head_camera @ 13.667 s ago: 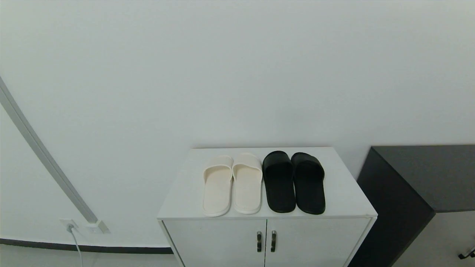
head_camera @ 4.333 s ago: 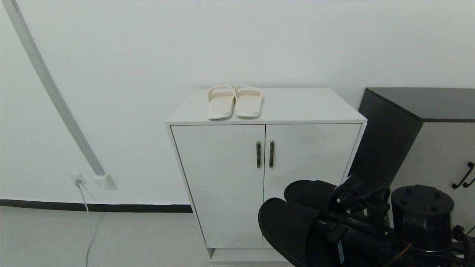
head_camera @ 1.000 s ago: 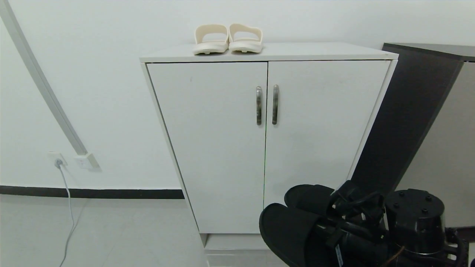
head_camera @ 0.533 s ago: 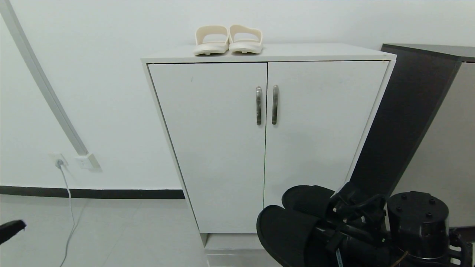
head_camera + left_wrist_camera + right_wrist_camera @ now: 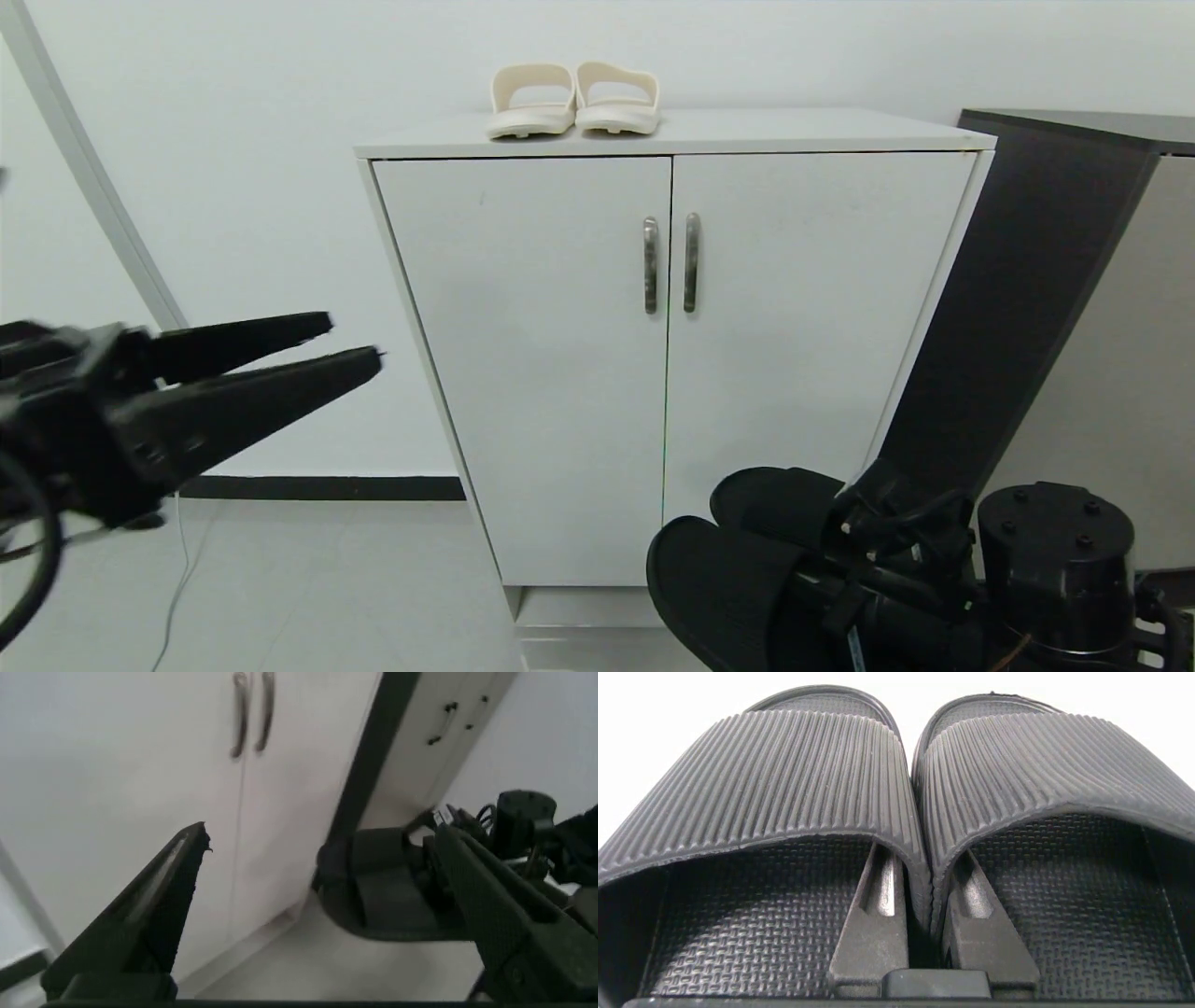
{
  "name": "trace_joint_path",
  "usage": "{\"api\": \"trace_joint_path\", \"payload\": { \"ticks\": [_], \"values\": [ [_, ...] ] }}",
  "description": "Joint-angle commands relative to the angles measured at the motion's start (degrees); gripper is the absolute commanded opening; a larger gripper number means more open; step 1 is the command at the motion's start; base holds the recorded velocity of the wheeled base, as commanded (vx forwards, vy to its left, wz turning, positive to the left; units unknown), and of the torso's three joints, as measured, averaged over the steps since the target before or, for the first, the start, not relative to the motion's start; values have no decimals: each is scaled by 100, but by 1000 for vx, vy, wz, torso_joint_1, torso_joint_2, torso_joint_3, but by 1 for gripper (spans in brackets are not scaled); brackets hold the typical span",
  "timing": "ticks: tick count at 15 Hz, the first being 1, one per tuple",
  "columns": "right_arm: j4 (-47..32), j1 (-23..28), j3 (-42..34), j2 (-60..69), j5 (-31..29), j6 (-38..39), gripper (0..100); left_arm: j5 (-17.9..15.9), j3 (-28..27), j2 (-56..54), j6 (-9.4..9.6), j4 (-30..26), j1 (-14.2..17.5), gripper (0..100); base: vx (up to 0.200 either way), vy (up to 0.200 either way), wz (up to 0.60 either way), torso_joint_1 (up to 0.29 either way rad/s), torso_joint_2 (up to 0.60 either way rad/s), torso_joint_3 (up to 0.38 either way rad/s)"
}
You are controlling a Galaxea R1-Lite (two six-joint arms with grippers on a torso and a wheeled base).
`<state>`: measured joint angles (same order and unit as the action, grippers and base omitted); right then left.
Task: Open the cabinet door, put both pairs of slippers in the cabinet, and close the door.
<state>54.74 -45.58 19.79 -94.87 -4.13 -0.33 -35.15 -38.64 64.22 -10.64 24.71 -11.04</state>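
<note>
The white cabinet (image 5: pixel 541 373) stands with both doors shut, its two metal handles (image 5: pixel 669 264) side by side at the middle seam. A pair of cream slippers (image 5: pixel 574 93) rests on its top. My right gripper (image 5: pixel 840 551) is low in front of the right door, shut on the pair of black slippers (image 5: pixel 728 579); in the right wrist view its fingers (image 5: pixel 878 924) sit under the two straps of the black slippers (image 5: pixel 813 775). My left gripper (image 5: pixel 353 339) is open and empty, left of the cabinet at mid height. The left gripper (image 5: pixel 320 833) also faces the handles (image 5: pixel 252 714).
A dark cabinet (image 5: pixel 1027 280) stands a little way off the white cabinet's right side. A grey conduit (image 5: pixel 84 159) runs down the wall at left, with a cable (image 5: pixel 177 569) hanging to the floor. Open floor lies left of the cabinet.
My left gripper has risen from the lower left edge to mid height beside the cabinet. The right gripper with the black slippers has barely moved. Long before, those slippers lay on the cabinet top.
</note>
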Motion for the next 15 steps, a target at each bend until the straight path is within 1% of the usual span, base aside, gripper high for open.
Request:
{"api": "trace_joint_path", "payload": {
  "ticks": [1, 2, 6, 8, 9, 12, 14, 15],
  "values": [
    [2, -3, 8, -5, 0, -2, 0, -10, -820, 1383, -404, 289, -759, 100, 0, 0, 0, 0, 0, 0],
    [2, -3, 8, 3, -9, -2, 0, -10, -1075, 1638, -500, 289, -970, 100, 0, 0, 0, 0, 0, 0],
    [2, -3, -1, -14, -9, -11, 0, -27, -2174, 2657, -544, 280, -1541, 100, 0, 0, 0, 0, 0, 0],
    [2, -3, -1, -14, -9, -11, 0, 8, -2771, 3184, -685, 262, -1831, 100, 0, 0, 0, 0, 0, 0],
    [2, -3, -1, -14, -9, -11, 0, 25, -3053, 3439, -711, 254, -1901, 100, 0, 0, 0, 0, 0, 0],
    [-7, -3, -1, -32, -9, -20, 0, 69, -3747, 4081, -738, 218, -1919, 100, 0, 0, 0, 0, 0, 0],
    [-7, -12, -1, -49, 0, -20, 0, 236, -4072, 4345, -913, 210, -1919, 100, 0, 0, 0, 0, 0, 0],
    [-7, -12, 8, -49, 0, -20, 0, 271, -4230, 4485, -931, 174, -1919, 100, 0, 0, 0, 0, 0, 0]
  ]
}}
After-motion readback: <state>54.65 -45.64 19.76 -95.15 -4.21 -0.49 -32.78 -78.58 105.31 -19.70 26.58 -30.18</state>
